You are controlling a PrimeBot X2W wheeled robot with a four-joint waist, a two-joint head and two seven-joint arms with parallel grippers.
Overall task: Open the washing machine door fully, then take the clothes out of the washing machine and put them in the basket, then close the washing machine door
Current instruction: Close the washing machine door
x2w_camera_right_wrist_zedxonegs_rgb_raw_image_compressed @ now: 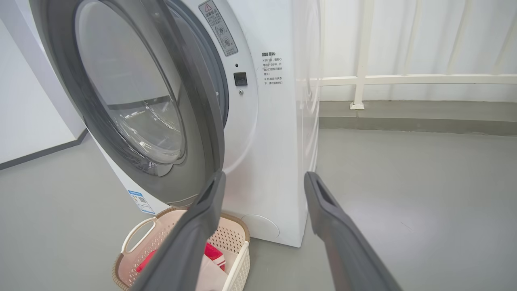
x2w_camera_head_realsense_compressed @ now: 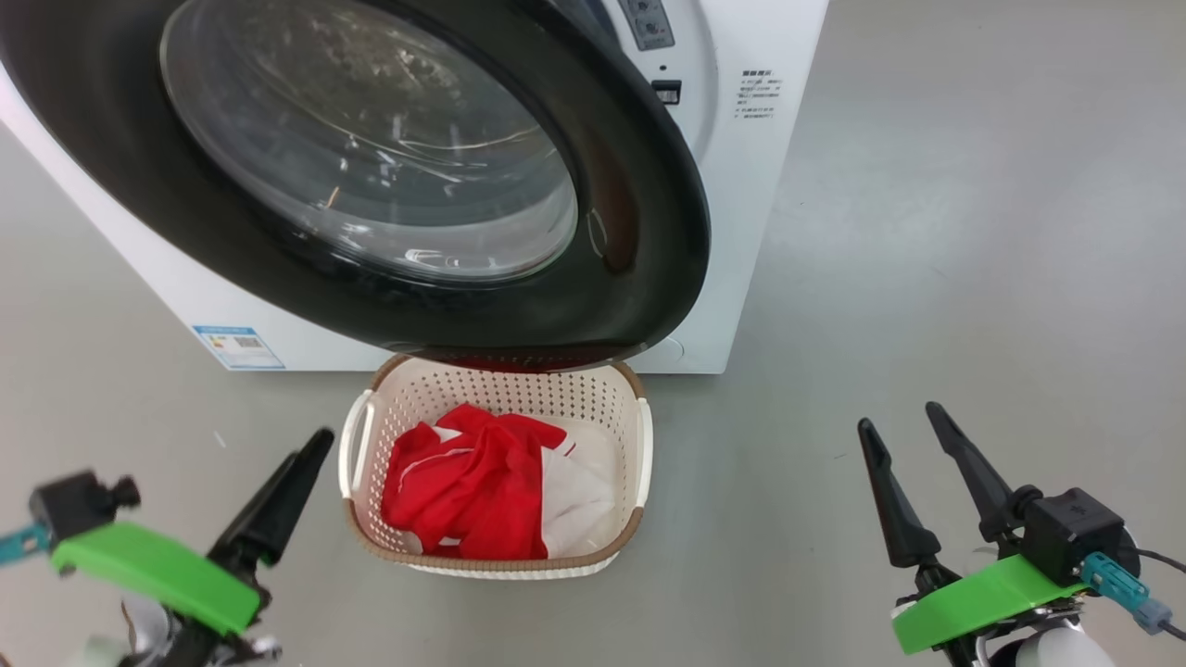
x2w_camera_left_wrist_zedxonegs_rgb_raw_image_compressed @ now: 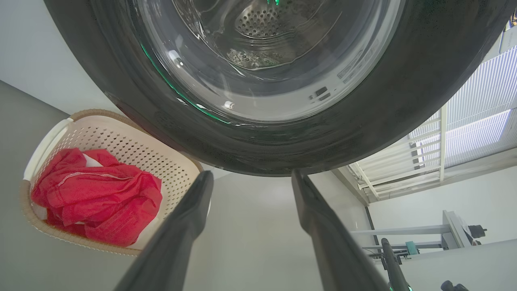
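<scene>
**Operator:** Where are the clothes?

**Spotter:** Your clothes (x2w_camera_head_realsense_compressed: 473, 491) lie bundled in the basket (x2w_camera_head_realsense_compressed: 500, 560), red with white panels, covering most of its base. The basket sits on the floor (x2w_camera_head_realsense_compressed: 973, 278), just in front of the washer (x2w_camera_head_realsense_compressed: 741, 185).

**Operator:** And the door?

**Spotter:** Your door (x2w_camera_head_realsense_compressed: 649, 232) stands swung out from the washer's front, partly open. From the head view, its black lower rim hangs over the basket's far edge. In your left wrist view you can see the holes of the drum (x2w_camera_left_wrist_zedxonegs_rgb_raw_image_compressed: 262, 20) through the glass.

**Operator:** The tools?

**Spotter:** Your left tool (x2w_camera_left_wrist_zedxonegs_rgb_raw_image_compressed: 251, 174) has its fingers spread with nothing between them. It points up at the door's lower rim, with the basket off to one side. Your right tool (x2w_camera_head_realsense_compressed: 899, 417) is spread and empty too. You have it high over the floor, right of the basket and well apart from it, aimed at the washer's right front corner.
</scene>
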